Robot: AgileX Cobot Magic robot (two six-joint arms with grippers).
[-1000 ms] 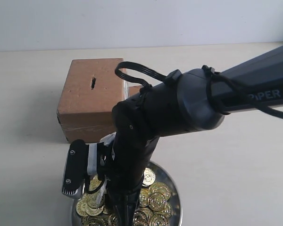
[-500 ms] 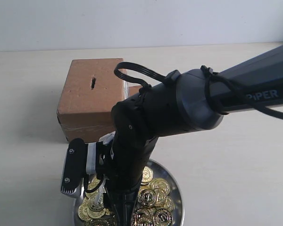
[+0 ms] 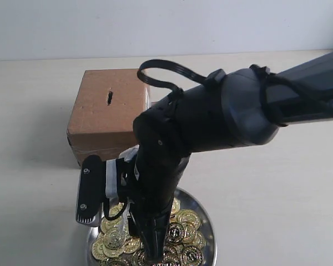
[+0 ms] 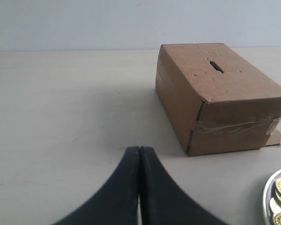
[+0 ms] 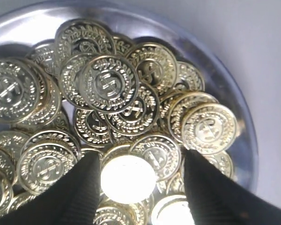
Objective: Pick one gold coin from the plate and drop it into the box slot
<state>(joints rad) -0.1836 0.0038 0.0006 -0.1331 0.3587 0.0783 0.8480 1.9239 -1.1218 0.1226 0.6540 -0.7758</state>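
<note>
The box slot (image 3: 110,97) runs lengthwise away from the exterior camera, atop the box (image 3: 102,119) just behind the plate (image 3: 208,235). The right gripper (image 5: 141,180), partly open, straddles a glare-white gold coin (image 5: 128,179), perhaps touching it. The left gripper (image 4: 139,159) is pressed closed and empty.

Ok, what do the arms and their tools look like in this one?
The right arm is glossy dark grey with rounded joint housings; a black cable loops over it, tied on. A black-and-silver camera block sits by its wrist. The left tool and right tool have plain black tapered fingers. No lettering is readable.
</note>
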